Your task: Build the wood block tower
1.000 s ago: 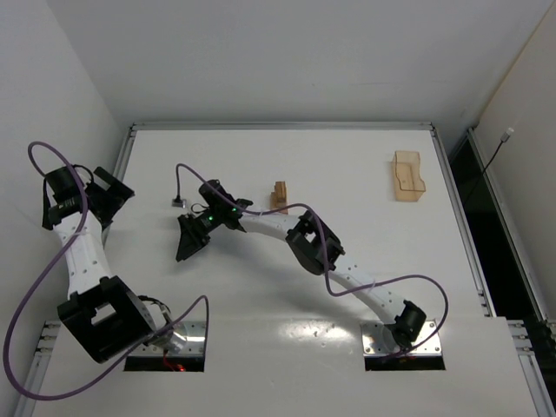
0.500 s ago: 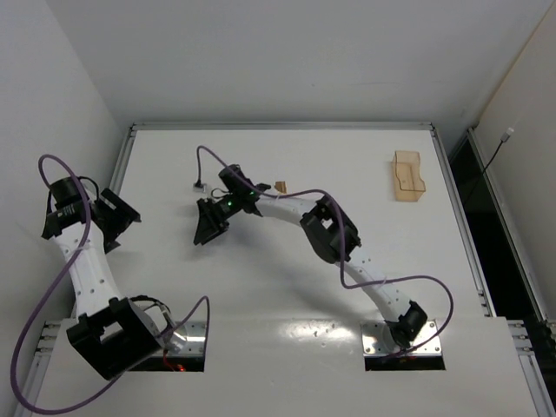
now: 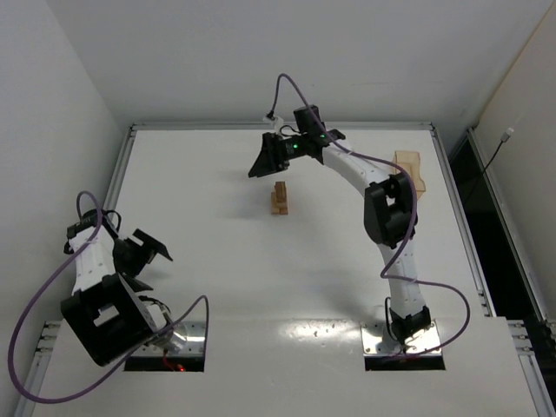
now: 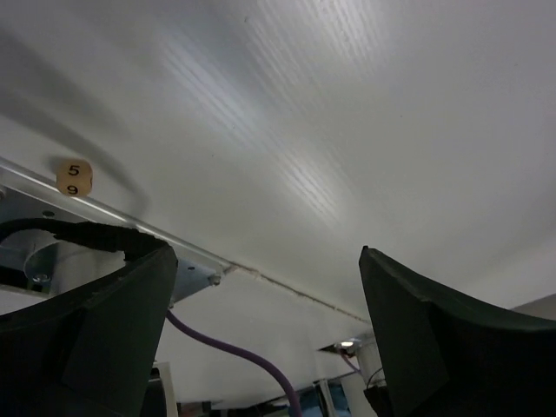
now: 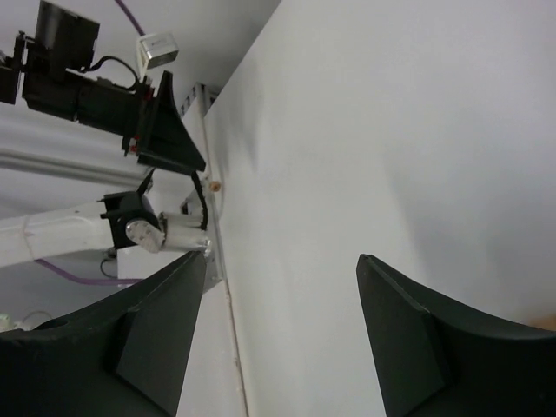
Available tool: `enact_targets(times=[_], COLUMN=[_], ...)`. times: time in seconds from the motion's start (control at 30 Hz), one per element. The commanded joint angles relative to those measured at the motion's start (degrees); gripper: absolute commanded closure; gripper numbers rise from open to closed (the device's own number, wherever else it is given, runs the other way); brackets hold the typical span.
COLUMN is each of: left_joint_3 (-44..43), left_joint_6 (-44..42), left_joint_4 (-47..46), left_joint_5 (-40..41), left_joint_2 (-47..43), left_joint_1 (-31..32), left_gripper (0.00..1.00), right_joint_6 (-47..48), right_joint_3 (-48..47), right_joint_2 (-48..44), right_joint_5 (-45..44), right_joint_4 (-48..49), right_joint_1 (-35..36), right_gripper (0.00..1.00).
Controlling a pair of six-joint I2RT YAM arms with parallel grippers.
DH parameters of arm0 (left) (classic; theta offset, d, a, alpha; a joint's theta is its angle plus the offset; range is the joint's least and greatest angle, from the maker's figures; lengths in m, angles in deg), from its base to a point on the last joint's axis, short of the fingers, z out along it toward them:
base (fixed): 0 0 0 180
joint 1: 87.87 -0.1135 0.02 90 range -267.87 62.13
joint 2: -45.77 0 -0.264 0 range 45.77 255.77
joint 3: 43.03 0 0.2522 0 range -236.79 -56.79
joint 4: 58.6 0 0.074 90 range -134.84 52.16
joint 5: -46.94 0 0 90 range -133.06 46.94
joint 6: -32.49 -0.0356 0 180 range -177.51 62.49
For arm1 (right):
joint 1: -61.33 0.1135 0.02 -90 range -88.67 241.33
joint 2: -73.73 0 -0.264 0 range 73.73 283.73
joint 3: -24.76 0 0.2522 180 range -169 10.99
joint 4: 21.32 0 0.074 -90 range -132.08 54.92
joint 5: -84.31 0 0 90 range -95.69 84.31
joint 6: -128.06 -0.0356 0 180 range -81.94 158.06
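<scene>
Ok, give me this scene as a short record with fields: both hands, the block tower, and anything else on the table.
left hand: open, empty, at the left edge of the table, close to its own base
right hand: open, empty, reached to the far side, not touching the tower
wood block tower: small stack standing mid-table; block count unclear
amber plastic tray: far right, partly hidden by the right arm

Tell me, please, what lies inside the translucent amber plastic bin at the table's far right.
Nothing shows in the visible part of the translucent amber plastic bin. Its near end is covered by the right arm, so anything lying there cannot be seen.
</scene>
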Motion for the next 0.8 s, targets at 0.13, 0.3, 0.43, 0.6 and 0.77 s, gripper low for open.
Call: enact_targets(times=[0.13, 0.3, 0.43, 0.6, 0.77], left_joint_3=[-1.7, -1.7, -1.1, -1.1, -1.1], left_joint_6=[1.7, 1.7, 1.7, 1.2, 1.8], left_joint_4=[0.5, 0.5, 0.5, 0.0, 0.0], left_joint_5=[-3.0, -3.0, -0.8, 3.4, 6.4], left_joint_2=[4.5, 6.5, 7.0, 7.6, 7.6], left_joint_1=[-2.4, -3.0, -3.8, -5.1, -5.8], left_gripper=[0.01, 0.01, 0.01, 0.01, 0.01], right_joint_6=[8.1, 10.1, 12.0, 14.7, 15.3], right_joint_3=[2.7, 6.0, 5.5, 2.5, 2.5], right_joint_2=[-4.0, -5.3, -5.8, -5.8, -5.8], right_joint_5=[-2.2, -2.7, -4.1, -5.9, -6.5], right_joint_4=[-7.8, -9.9, -12.2, -16.5, -18.6], right_joint_1=[-2.7, -3.3, -3.3, -3.3, -3.8], right_gripper=[0.32, 0.31, 0.31, 0.31, 0.30])
